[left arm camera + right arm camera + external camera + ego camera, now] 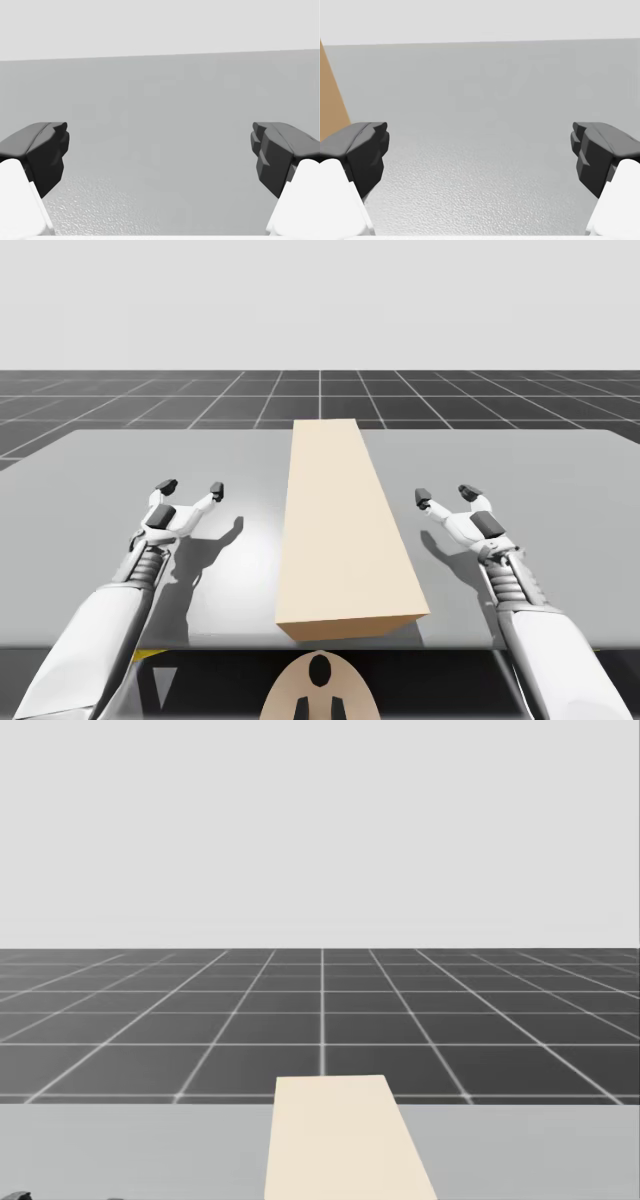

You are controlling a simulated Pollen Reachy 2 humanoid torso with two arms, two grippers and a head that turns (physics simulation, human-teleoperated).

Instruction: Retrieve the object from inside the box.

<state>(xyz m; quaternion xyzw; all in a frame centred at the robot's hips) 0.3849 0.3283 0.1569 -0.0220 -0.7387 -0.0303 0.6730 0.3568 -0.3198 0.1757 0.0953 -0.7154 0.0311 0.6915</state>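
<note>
Left and right, dark fingers (47, 147) frame each wrist view with a wide gap and only bare grey table (110, 465) between them. So my left end effector (191, 487) and my right end effector (446, 495) are both released and hold nothing. They hover on either side of the long tan box (345, 530), each well apart from it. The right wrist view catches a brown sliver of the box's side beside its fingers.

The box lies lengthwise down the middle of the table, its near end close to the table's front edge. The object I am to retrieve is presumably inside it, sealed from sight.

The main risk is a clumsy first contact. A push from one side alone could make so long a box pivot or slide, and a pull toward me could carry its near end over the table's edge. Tilting or lifting it whole might let the hidden object shift or spill.

Its top looks like one unbroken face. I can make out no lid, flap or seam, so how it opens is unclear. My head view is aimed high and cuts off all but the box's far end.
</note>
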